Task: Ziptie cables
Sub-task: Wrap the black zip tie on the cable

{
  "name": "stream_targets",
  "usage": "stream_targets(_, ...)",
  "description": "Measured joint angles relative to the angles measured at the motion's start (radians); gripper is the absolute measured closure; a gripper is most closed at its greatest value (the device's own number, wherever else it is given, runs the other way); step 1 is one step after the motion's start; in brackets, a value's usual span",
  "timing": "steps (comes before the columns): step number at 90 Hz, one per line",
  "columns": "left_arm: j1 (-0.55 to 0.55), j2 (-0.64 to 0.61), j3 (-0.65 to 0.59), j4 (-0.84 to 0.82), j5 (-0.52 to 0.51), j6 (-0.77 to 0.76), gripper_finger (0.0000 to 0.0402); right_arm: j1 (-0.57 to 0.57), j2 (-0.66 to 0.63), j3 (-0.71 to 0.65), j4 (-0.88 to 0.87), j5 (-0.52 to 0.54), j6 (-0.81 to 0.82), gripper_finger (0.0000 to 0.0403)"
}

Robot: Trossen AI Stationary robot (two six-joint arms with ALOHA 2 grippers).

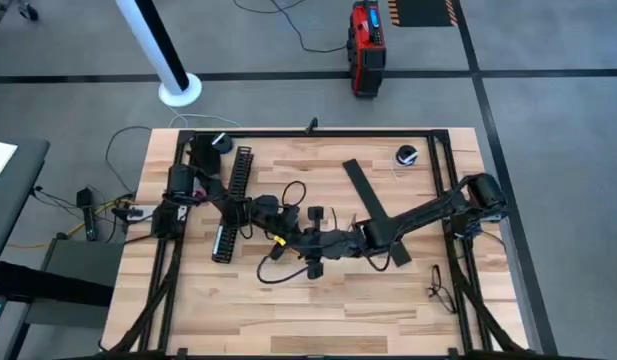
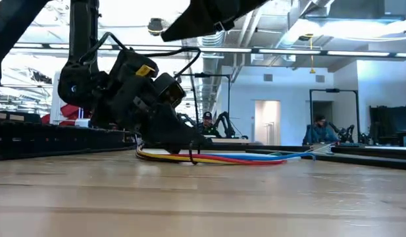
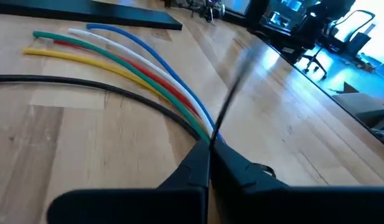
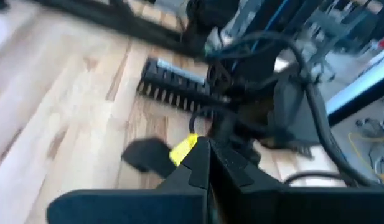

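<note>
Low view, cables [image 2: 242,157], unreadable yellow label [image 2: 145,70]

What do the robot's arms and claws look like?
Both arms are black with chunky joints. The left arm and right arm have looping black cables. Each claw, left claw and right claw, has two dark wedge-shaped fingers. A yellow label marks one wrist.

arms [image 1: 428,212]: dark, jointed | black looped cables | yellow labels
</note>
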Motion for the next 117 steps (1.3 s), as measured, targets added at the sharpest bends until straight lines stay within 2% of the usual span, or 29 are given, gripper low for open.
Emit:
stream_targets(17, 0.001, 0.001, -0.001, 0.017, 0.006, -0.009, 0.0400, 0.007, 0.000, 0.091, -0.300, -0.001, 0.140, 0.0386)
stream_targets(28, 0.001, 0.001, -0.001, 0.022, 0.008, -0.021, 0.0400, 0.007, 0.000, 0.138, -0.537, -0.078, 0.293, 0.0361)
stream_targets(39, 0.001, 0.001, -0.001, 0.025, 0.017, -0.027, 0.0400, 0.029, 0.002, 0.120, -0.583, -0.100, 0.367, 0.0339)
stream_targets(49, 0.003, 0.001, -0.001, 0.033, 0.017, -0.042, 0.0400, 0.038, 0.001, 0.040, -0.498, -0.105, 0.394, 0.0330)
stream_targets(75, 0.004, 0.001, -0.001, 0.038, 0.017, -0.050, 0.0401, -0.023, 0.003, -0.230, -0.035, -0.095, 0.448, 0.0325)
stream_targets(94, 0.007, 0.001, -0.001, 0.039, 0.017, -0.050, 0.0401, -0.040, 0.003, -0.313, 0.167, -0.019, 0.488, 0.0325)
stream_targets(111, 0.011, 0.000, -0.001, 0.040, 0.017, -0.054, 0.0401, -0.087, 0.003, -0.357, 0.291, -0.027, 0.543, 0.0325)
stream_targets(117, 0.011, 0.000, -0.001, 0.040, 0.017, -0.054, 0.0401, -0.107, 0.003, -0.365, 0.321, -0.067, 0.544, 0.0326)
